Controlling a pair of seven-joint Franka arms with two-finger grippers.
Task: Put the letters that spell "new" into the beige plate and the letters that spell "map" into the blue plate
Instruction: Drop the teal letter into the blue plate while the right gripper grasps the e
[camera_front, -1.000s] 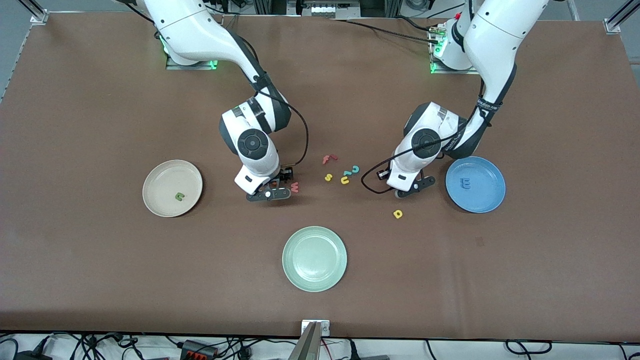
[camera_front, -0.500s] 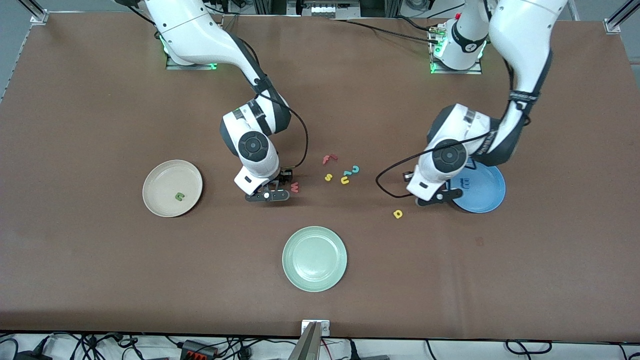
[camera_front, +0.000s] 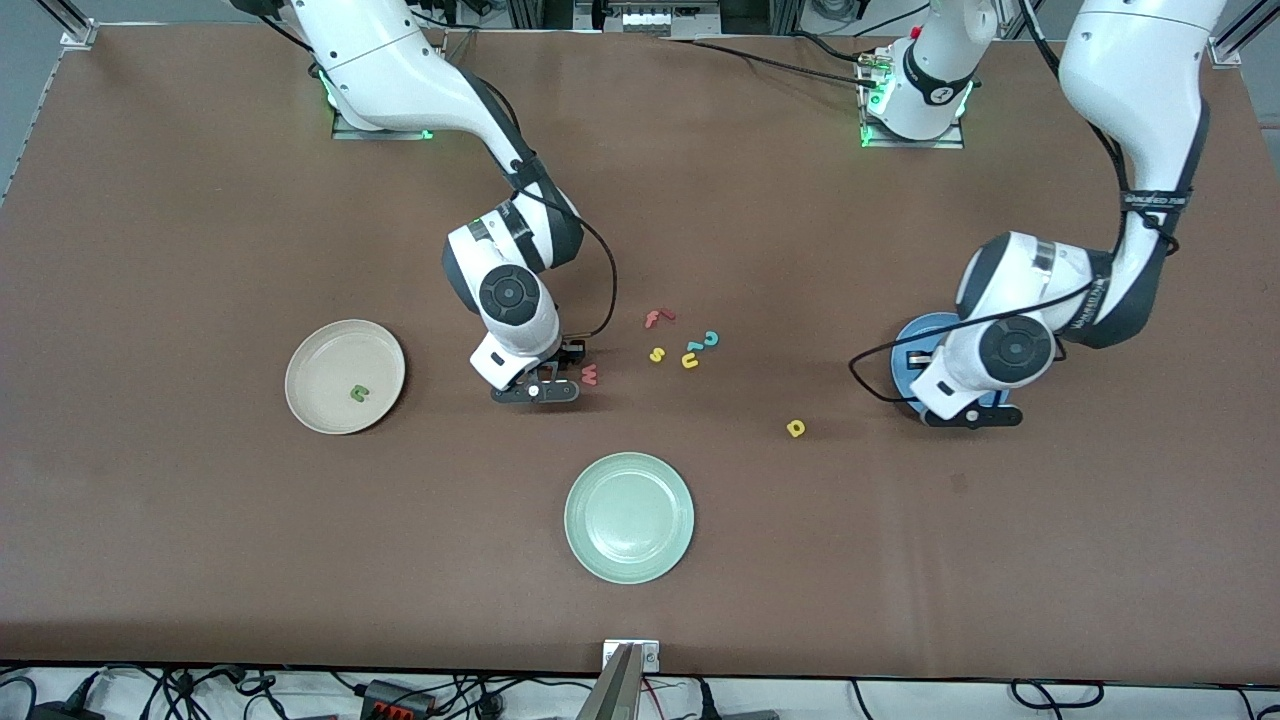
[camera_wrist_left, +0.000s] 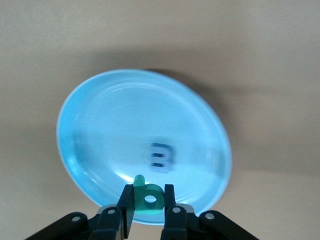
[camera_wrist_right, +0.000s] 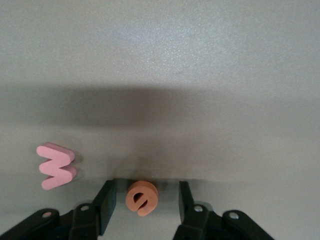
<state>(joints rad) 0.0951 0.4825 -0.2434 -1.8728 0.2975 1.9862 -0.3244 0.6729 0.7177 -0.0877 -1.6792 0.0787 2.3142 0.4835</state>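
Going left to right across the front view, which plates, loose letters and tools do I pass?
Beige plate → right tool → salmon w → pale green plate → yellow p → left tool over the blue plate.

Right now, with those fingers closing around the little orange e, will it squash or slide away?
Probably neither. The orange e lies flat between the right gripper's fingers, apart from both; it looks thick and matte like foam, so likely light, slightly springy and grippy. Being flat, it shouldn't roll, though a one-sided touch might nudge it toward the w.
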